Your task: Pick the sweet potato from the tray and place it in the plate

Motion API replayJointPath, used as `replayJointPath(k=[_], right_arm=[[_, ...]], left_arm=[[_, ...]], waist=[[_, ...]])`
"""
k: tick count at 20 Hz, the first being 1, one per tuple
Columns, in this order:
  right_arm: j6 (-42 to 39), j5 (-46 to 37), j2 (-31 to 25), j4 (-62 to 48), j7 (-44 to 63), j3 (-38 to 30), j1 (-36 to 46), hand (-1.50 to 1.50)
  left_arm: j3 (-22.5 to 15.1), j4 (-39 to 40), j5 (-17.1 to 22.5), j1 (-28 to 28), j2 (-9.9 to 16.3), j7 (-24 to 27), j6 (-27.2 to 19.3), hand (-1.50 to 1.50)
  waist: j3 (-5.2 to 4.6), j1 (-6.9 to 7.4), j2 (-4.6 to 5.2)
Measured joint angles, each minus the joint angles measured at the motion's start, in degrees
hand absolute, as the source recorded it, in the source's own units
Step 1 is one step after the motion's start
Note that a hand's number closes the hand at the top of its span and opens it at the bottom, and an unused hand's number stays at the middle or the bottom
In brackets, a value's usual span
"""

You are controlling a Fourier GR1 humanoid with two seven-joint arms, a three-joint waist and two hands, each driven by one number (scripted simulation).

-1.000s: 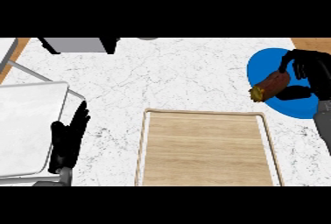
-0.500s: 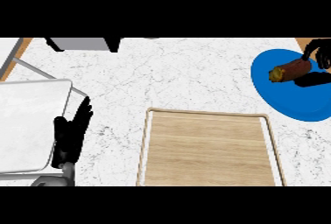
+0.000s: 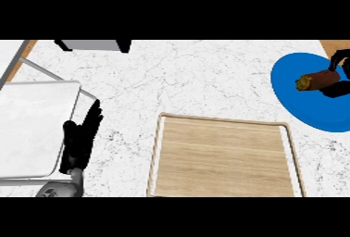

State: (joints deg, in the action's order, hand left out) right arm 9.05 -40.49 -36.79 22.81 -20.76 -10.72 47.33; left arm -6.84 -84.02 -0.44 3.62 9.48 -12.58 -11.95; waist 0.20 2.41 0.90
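A: Near edge first, what's there?

B: Pale wooden rectangular tray [image 3: 226, 159] w/ a raised rim, lying flat on the white marbled table [image 3: 191, 78]; only bare wood shows inside it. At lower left, the black left hand [image 3: 80, 141] rests on the table, fingers straight & pointing up the view, holding nothing. It sits just beside the right edge of a flat white-grey slab [image 3: 34, 125].

A: And the brown sweet potato?

B: Sweet potato [image 3: 317, 80] lies on the round blue plate [image 3: 301, 109] at far right, in the plate's upper part, long axis tilted, cut yellowish end facing left.

A: Right hand?

B: Black right hand [image 3: 337, 74] is at the view's right edge, mostly cut off. Fingers show above & below the potato's right end, touching or very near it. Can't tell whether they're clamped on it or let go.

A: Farther back?

B: A grey box w/ dark sides [image 3: 92, 45] at the top edge, well apart from the rest.
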Motion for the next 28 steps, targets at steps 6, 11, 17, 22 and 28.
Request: replayJointPath(k=[6,11,17,22,28], right_arm=[[-5.6,-2.5,-0.6,-8.7,-1.9,1.8,1.0,-1.50],[-10.6,-4.2,-2.0,-12.9,-5.0,3.1,1.7,-1.50],[-15.7,0.7,-2.1,-13.7,-15.1,-1.5,2.4,-1.50],[-23.3,10.3,-4.0,-15.4,-20.4,-10.7,3.4,-1.50],[-31.5,16.0,-7.3,-17.4,-21.7,-16.1,1.4,-1.50]], left_arm=[[0.0,1.2,-0.5,0.5,-0.3,0.9,0.3,0.00],[-0.2,1.5,-1.1,0.8,-0.9,0.8,-0.2,0.00],[0.6,1.4,-0.8,0.3,-0.8,1.1,0.0,0.00],[0.9,0.7,-0.4,-0.5,-0.5,0.7,0.4,0.00],[0.8,0.3,-0.4,-0.9,-0.4,1.0,1.0,0.00]], waist=[[0.01,0.70,0.38],[0.04,0.93,0.53],[0.16,0.43,0.24],[0.14,0.02,0.20],[0.14,0.29,0.40]])
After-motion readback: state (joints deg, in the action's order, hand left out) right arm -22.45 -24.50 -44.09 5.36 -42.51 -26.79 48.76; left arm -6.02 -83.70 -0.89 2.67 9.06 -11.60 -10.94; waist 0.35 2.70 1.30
